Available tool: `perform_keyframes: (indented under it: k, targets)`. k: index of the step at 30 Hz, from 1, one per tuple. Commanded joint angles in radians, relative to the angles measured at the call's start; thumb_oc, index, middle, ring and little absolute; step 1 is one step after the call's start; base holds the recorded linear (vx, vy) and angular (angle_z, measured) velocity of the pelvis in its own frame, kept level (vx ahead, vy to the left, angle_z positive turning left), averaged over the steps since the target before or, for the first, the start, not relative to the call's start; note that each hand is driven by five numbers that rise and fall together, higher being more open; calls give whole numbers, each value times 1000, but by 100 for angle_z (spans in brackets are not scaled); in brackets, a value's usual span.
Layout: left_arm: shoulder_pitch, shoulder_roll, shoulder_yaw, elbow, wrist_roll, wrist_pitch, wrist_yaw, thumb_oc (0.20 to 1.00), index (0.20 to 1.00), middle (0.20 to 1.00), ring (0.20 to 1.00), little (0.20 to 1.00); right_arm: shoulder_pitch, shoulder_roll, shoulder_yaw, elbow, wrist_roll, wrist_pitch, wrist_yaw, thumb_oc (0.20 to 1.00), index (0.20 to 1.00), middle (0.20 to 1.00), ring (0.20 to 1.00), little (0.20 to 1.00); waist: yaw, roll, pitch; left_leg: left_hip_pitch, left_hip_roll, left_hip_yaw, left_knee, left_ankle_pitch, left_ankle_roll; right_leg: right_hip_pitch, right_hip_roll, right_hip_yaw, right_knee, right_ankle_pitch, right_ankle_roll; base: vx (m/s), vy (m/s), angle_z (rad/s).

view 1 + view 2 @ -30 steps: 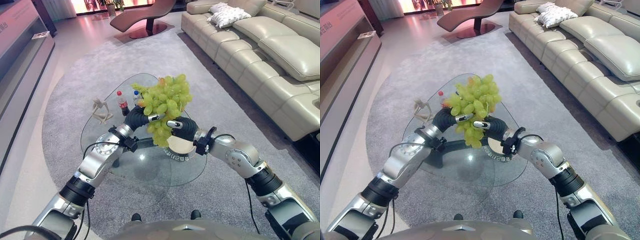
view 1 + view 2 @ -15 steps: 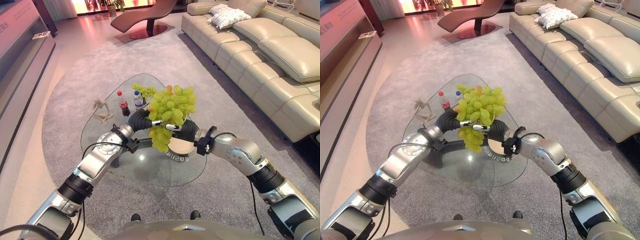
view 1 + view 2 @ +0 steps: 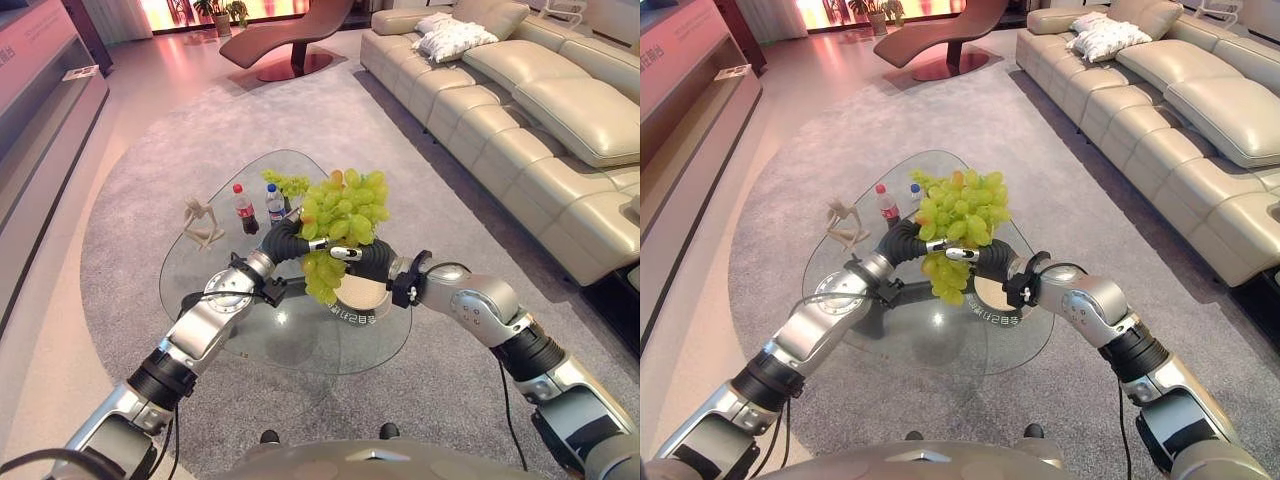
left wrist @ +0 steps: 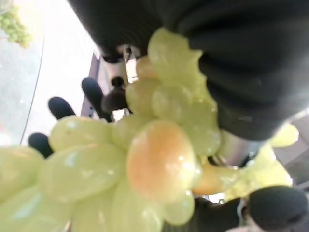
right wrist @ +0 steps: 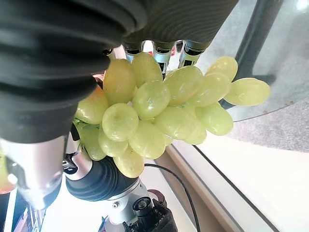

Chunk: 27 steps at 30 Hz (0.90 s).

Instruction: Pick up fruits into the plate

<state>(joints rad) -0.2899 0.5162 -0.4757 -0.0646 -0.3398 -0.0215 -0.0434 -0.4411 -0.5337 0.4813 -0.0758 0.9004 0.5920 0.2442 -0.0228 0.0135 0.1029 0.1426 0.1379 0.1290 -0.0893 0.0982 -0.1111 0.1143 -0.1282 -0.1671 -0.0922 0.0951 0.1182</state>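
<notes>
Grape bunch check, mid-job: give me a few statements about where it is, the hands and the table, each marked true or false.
1. The grape bunch is lifted between the left hand and the right hand. True.
2. The bunch lies flat in the plate. False: it hangs above the plate, held by both hands.
3. Two small bottles stand on the glass table. True.
4. The grapes are dark purple. False: they are green, with one or two orange-tinged.
5. A small figurine stands on the table on the robot's left of the bottles. True.
6. The table top is solid wood. False: it is clear glass.
</notes>
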Motion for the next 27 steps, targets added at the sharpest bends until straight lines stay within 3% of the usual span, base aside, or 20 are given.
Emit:
perform_keyframes:
  k: [1,6,7,8,18,27]
  targets:
    - [-310,-53,-41,7,35,-49,52,200,200,200,200,200,-103,173,175,-115,84,30,100,1000,1000,1000,1000,1000,-3,-52,-5,16,-33,-1,34,-147,32,48,-15,-21,70,-143,5,0,0,0]
    - [-339,-58,-51,3,14,-38,45,200,200,200,200,200,-112,191,188,-109,93,31,98,1000,1000,1000,1000,1000,-4,-50,-5,16,-34,-2,37,-148,32,49,-14,-20,73,-145,4,0,0,0]
    - [-342,-60,-54,4,13,-35,43,200,200,200,200,200,-114,194,189,-108,90,26,99,278,278,278,278,278,-4,-50,-5,16,-34,-1,38,-149,32,49,-14,-20,73,-145,4,0,0,0]
    - [-345,-62,-56,4,12,-31,42,200,200,200,200,200,-115,196,189,-108,89,23,98,200,200,200,200,200,-5,-50,-6,16,-34,-1,38,-149,32,49,-14,-20,73,-146,4,0,0,0]
    - [-380,-71,-84,26,65,-8,19,200,200,200,200,200,-132,223,207,-96,88,53,90,200,200,200,200,200,-11,-48,-6,20,-35,1,36,-150,36,50,-12,-12,76,-152,3,1,0,0]
    - [-395,-60,-90,22,53,14,6,200,200,200,200,200,-126,228,200,-86,84,28,93,200,200,200,200,200,-11,-46,-5,18,-35,-3,41,-152,36,48,-11,-12,83,-156,1,0,0,0]
